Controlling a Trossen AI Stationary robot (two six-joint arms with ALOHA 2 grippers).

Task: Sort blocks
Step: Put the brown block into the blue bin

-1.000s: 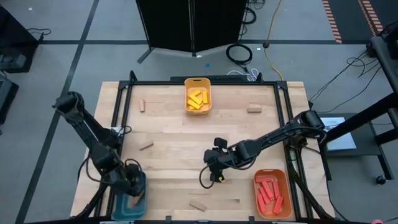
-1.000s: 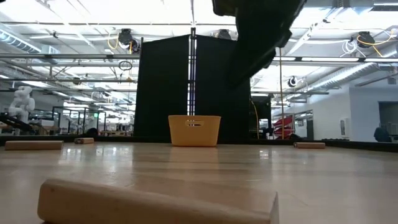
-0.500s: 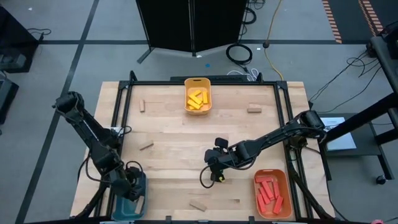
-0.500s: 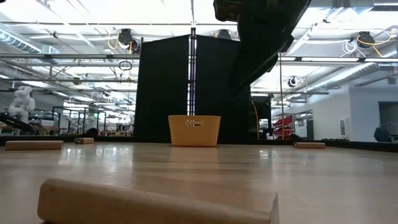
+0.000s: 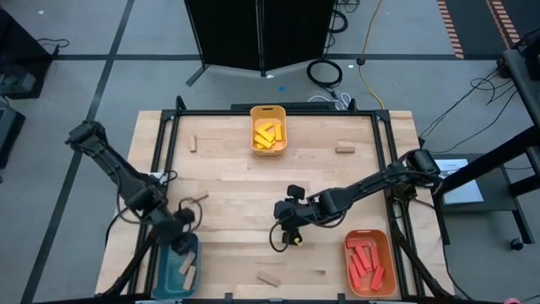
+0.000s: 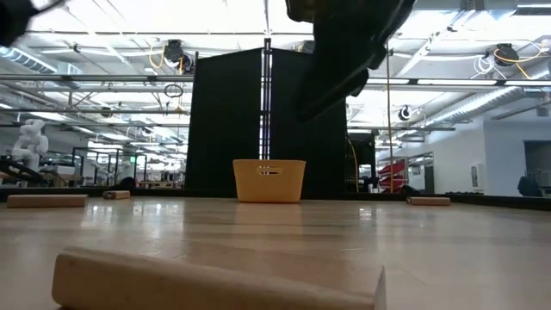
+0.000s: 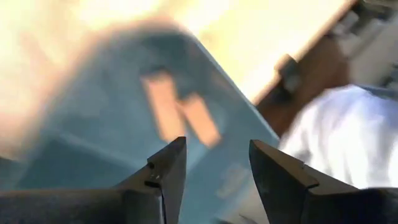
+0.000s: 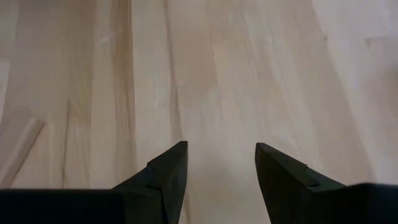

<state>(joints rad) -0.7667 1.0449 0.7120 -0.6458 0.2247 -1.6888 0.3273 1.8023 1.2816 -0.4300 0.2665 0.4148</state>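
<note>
My left gripper (image 5: 184, 230) hangs open just above the far end of the teal tray (image 5: 173, 270). Two tan blocks (image 7: 180, 112) lie in that tray, and nothing is between the fingers (image 7: 168, 168). My right gripper (image 5: 291, 234) stands open over the middle of the table, pointing down at bare wood (image 8: 217, 93). A small yellow piece (image 5: 297, 241) shows right beside it. Loose tan blocks lie flat at the far left (image 5: 193, 142), far right (image 5: 343, 148), mid left (image 5: 199, 199) and near edge (image 5: 270, 277).
The yellow tray (image 5: 268, 145) with yellow blocks stands at the far edge. The orange tray (image 5: 386, 253) with red blocks stands at the near right corner. In the low view a tan block (image 6: 215, 280) lies close to the camera. A black frame borders the table.
My left gripper has risen out of the teal tray and drawn back toward the far edge, its wrist rolling as it went. Tan blocks that it covered now show in the tray.
</note>
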